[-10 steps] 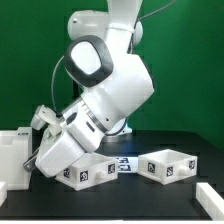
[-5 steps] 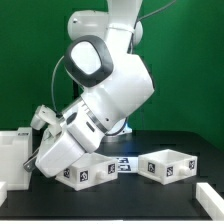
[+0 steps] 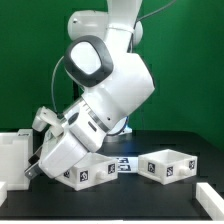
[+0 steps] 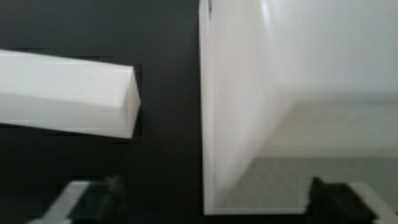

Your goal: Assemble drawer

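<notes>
The white boxy housing (image 3: 11, 150) stands at the exterior view's left edge. One shallow tagged tray (image 3: 92, 171) lies just right of my hand, partly hidden by it. The second tray (image 3: 167, 165) lies further right. My gripper (image 3: 31, 172) points down and left, low over the table between the housing and the near tray. In the wrist view my gripper (image 4: 214, 200) is open, its dark fingertips (image 4: 89, 200) wide apart. A tall white part (image 4: 285, 100) fills only the right half of the space between them, and another white block (image 4: 63, 95) lies beside it. I cannot tell which drawer parts these are.
The marker board (image 3: 121, 163) lies flat between the two trays. A small white block (image 3: 4, 187) sits at the front left edge. A slanted white piece (image 3: 210, 195) lies at the front right. A green wall is behind.
My gripper has opened, but my hand has not moved. The trays and housing have not moved.
</notes>
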Robot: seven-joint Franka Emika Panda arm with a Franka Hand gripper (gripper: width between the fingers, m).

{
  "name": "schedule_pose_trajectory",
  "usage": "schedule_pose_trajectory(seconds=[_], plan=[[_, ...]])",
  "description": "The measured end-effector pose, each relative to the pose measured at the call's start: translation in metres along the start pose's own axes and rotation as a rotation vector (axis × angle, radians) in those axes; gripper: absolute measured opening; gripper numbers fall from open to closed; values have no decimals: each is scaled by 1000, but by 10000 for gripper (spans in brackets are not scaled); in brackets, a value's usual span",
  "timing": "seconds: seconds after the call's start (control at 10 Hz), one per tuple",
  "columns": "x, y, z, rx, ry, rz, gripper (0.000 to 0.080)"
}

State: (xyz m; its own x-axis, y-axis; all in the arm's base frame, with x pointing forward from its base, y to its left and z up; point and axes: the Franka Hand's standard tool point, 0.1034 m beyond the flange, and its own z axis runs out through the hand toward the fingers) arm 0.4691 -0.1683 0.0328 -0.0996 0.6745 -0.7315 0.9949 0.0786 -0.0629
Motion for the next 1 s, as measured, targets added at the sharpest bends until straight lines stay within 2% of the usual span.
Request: schedule_pose_trajectory(seconds=[0.1,0.3,0.7,1.0], plan=[[-4,-1,4,7,-2,-9,638],[-9,-1,10,14,-5,-19,647],[-8,0,10,10,2,-17,649],[-8,0,10,10,3,-17,241]])
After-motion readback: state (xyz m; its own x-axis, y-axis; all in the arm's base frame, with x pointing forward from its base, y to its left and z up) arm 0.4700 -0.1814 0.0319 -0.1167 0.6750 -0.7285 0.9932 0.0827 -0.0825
